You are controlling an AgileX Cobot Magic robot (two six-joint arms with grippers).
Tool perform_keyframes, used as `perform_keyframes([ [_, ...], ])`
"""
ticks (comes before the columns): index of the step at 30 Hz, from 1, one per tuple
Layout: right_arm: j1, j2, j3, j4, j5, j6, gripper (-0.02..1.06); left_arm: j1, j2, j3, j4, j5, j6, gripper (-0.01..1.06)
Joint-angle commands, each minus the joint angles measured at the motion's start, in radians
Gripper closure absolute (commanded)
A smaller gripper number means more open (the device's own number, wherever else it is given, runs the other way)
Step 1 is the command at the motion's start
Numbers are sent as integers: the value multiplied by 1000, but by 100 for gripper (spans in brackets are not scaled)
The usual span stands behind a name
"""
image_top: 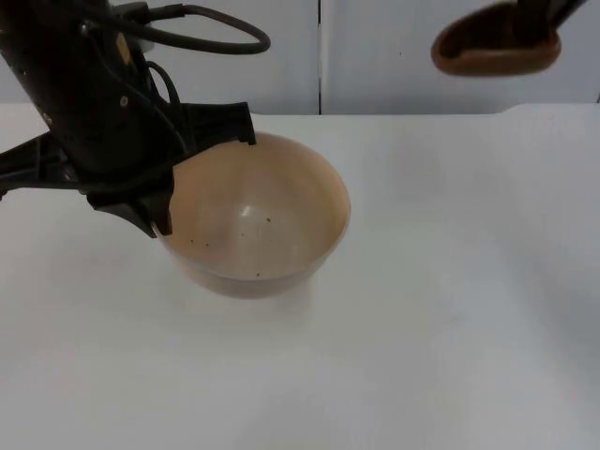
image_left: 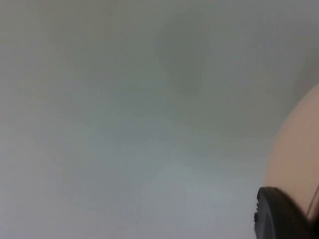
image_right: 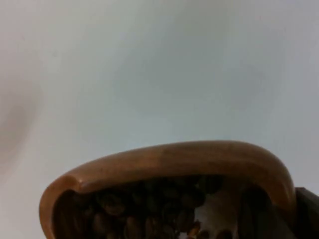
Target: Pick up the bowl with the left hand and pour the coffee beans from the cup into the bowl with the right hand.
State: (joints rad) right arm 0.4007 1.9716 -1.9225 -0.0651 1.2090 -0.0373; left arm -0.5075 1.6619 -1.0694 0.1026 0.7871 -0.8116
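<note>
A wide beige bowl (image_top: pixel 258 220) sits left of the table's middle, with only a few dark specks inside. My left gripper (image_top: pixel 199 176) is shut on its left rim, and the arm hides that side. The bowl's wall (image_left: pixel 299 149) shows beside a black fingertip (image_left: pixel 279 214) in the left wrist view. A brown wooden cup (image_top: pixel 495 45) hangs high at the far right in front of the partition wall, with my right gripper (image_top: pixel 542 17) shut on it. In the right wrist view the cup (image_right: pixel 169 159) is partly filled with coffee beans (image_right: pixel 149 209). The cup is well apart from the bowl.
The white table (image_top: pixel 450 281) stretches to the right of and in front of the bowl. The grey partition wall (image_top: pixel 375 56) closes the far side.
</note>
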Motion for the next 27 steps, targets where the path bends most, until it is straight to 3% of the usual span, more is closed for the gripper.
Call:
perform_keyframes([
  [1,7,-12,-17,7,12,-8,105,-3,-7,-4,-6,-14,-8,105],
  [7,28,-12,-17,7,12,-8,105,-3,-7,-4,-6,-18,-8,105],
  [17,154,-12,-17,-19,12,-8,105,-3,-7,-4,-6,-18,-8,105],
  [21,251,-12,-17,-100,12,-5,105,-3,-7,-4,-6,-15,-8,105],
  [27,324,-12,-17,-146,12,-5,105,-3,-7,-4,-6,-15,-8,105],
])
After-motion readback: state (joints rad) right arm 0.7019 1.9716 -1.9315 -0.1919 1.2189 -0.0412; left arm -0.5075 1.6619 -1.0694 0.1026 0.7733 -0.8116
